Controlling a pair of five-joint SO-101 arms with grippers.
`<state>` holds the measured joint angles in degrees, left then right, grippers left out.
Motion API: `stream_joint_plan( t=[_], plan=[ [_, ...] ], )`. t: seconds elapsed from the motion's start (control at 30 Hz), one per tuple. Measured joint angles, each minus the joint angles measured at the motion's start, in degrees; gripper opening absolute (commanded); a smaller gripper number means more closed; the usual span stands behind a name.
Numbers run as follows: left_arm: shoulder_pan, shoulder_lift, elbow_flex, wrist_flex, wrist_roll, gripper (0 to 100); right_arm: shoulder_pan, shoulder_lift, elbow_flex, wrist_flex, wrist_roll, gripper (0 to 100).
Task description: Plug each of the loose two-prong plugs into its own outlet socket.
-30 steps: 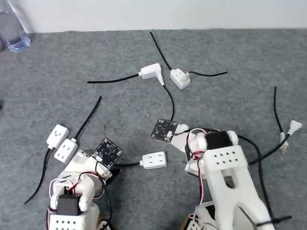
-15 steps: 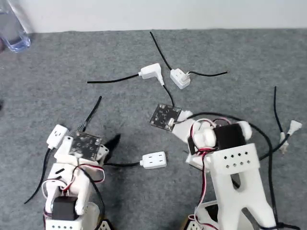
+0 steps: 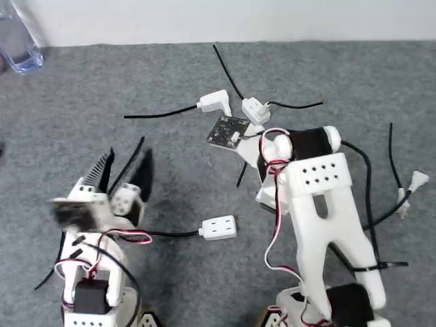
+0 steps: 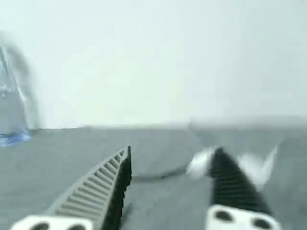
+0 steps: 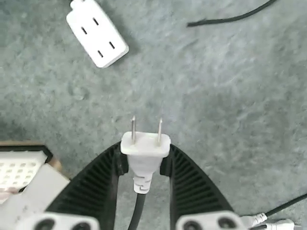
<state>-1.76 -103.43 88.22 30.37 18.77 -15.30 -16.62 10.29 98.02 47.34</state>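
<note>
Progress check, working outward from the arms. Short version: as far as I can see, two plugs are already plugged in, and one more is in hand.

Closest in, a white socket block [image 3: 219,227] lies flat on the grey mat [image 3: 340,75] between the two arms. Its slots face up and there's nothing in them. Near it, the left gripper [image 3: 127,167] is lifted off the mat with its jaws spread wide and nothing between them, so it's doing no work on the task right now.

Over by the right edge, a small plug [image 3: 415,181] lies loose among some thin black cords, not seated in anything.

A bit further out is the interesting part. The right gripper [image 5: 145,155] is clenched on a white two-prong plug [image 5: 145,143], one finger on each side of the body. The prongs are bare and point out ahead, and the cord trails back between the fingers. The socket block [image 5: 97,32] from between the arms lies on the mat beyond those prongs but off to one side and well apart. To me that reads as carried over but not lined up, never mind inserted. Every slot I can see on it is empty.

Farther out, a plug sits in another socket block, a cord running from each.

So my tally: two seated, one held, at least two waiting. Way off in the far corner there's a clear bottle [image 3: 17,48], which has no part in this.
</note>
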Motion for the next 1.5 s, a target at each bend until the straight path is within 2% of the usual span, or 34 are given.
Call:
stream_joint_plan(
  t=[0.17, 0.23, 0.4, 0.5, 0.73, 0.93, 1.23, 1.5],
  plan=[
    [-0.26, 0.0, -1.85, -2.02, 26.55, 4, -0.09, 0.88, -0.09, -3.43, -1.41, 0.8],
    [2.11, 0.0, -1.85, -2.02, 31.12, 4, 0.0, 0.88, -0.09, -4.75, -2.29, 0.8],
    [12.48, 0.0, 1.14, -1.58, 31.82, 4, -0.26, 0.88, -0.09, -9.14, -4.75, 0.8],
    [15.74, 0.0, 3.78, -1.49, 31.3, 4, -1.67, 1.05, -0.09, -11.52, -5.71, 0.8],
    [21.45, 0.0, 3.96, -3.6, 49.58, 4, -5.19, 1.05, 5.63, -18.99, -5.89, 0.8],
    [26.64, 0.0, 4.22, -4.84, 58.55, 4, -5.19, 1.05, 9.58, -22.95, -5.98, 0.8],
    [35.25, 0.0, 7.91, -4.84, 59.78, 4, -9.14, 1.05, 9.67, -26.11, -7.12, 0.8],
    [36.4, 0.0, 8.18, -4.84, 59.96, 4, -11.08, 1.05, 9.76, -26.11, -7.12, 0.8]
  ],
)
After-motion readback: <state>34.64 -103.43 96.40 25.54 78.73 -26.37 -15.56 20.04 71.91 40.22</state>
